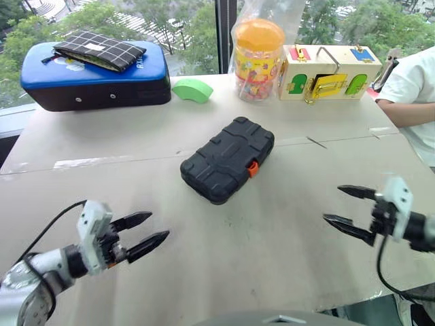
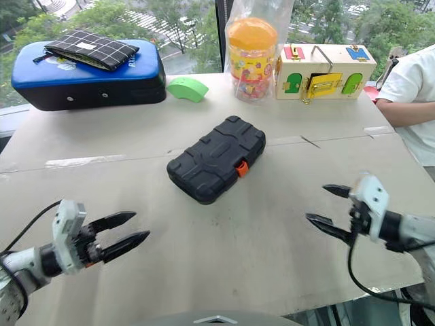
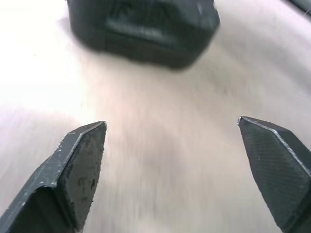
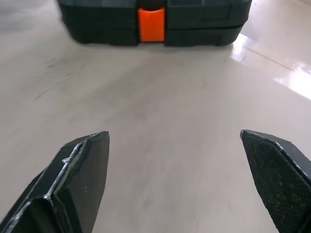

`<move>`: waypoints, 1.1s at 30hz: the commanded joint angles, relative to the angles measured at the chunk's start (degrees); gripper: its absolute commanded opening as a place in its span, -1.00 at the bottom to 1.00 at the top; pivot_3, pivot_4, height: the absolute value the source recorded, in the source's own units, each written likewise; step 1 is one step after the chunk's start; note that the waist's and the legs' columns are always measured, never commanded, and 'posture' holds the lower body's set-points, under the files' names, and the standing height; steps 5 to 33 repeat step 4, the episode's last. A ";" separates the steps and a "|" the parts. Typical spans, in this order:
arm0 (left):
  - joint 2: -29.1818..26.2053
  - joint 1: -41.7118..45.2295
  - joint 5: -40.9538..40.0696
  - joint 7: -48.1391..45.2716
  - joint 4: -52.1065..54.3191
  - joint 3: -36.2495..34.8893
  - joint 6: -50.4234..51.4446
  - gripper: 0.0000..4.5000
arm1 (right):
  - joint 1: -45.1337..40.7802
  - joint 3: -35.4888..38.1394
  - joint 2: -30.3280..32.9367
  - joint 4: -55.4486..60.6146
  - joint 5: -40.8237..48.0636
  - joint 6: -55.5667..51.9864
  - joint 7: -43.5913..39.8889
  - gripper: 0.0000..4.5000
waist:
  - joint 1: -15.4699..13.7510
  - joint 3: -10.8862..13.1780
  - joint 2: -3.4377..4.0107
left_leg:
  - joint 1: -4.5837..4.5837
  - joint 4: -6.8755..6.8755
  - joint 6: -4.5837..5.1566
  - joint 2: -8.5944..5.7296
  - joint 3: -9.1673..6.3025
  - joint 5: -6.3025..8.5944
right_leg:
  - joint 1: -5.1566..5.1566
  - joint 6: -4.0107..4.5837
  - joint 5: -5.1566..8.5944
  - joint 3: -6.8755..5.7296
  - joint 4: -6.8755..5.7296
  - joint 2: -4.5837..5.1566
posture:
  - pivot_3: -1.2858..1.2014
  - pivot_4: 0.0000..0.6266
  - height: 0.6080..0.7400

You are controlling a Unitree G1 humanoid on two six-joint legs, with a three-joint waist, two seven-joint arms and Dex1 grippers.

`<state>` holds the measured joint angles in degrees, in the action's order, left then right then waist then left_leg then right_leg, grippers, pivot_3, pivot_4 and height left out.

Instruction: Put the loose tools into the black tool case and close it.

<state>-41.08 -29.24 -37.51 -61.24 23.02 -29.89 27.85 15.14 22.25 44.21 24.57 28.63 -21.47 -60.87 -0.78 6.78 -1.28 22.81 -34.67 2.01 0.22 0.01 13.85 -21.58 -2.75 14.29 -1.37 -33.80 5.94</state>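
closed black tool case (image 1: 228,159) lies on table (image 1: 285,244) between two spread end effectors.

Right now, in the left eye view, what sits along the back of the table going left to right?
Blue case → green block → orange-lidded jar → wooden latch box.

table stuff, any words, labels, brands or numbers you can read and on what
No text can be read in full.
Blue-and-black padded case: white lettering near its right end, partly hidden by the checked pouch, too small to read.
Orange-lidded clear plastic jar: colourful printed label, too blurred to read.
Wooden latch box: coloured shapes, no readable text.
Closed black ribbed plastic tool case: no lettering visible.
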 commanded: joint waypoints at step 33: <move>-0.02 -2.72 -1.79 -1.37 3.47 -1.24 -1.36 1.00 | 5.26 6.34 -0.30 0.68 0.88 6.76 -2.19 0.99 | -0.14 0.11 -0.03 | 0.06 -0.12 0.00 0.02 0.04 0.00 | 0.00 -0.04 0.02 -0.58 0.00 0.29 | 0.03 -0.52 1.00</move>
